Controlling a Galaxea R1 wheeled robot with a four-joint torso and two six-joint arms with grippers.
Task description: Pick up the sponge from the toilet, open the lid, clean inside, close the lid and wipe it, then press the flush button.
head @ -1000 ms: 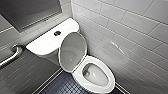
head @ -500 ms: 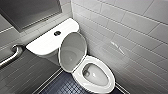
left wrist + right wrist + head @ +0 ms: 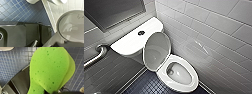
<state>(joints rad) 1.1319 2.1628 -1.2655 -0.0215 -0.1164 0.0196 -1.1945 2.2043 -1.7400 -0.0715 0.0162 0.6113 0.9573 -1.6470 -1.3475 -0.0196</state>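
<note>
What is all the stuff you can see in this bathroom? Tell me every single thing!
toilet: one, white, against the tiled walls in the corner
lid: one, white, raised and leaning back toward the tank
seat: one, white ring, down on the bowl
flush button: one, dark and round, on top of the tank
sponge: one, bright green, held above the blue floor
grab bar: one, silver, on the wall left of the tank
dark panel: one, grey, on the wall above the tank
wall tiles: many, white, right of the toilet
floor tiles: many, dark blue, small squares
base: one, black, the robot's own body
right gripper: one, dark, at the sponge's end
</note>
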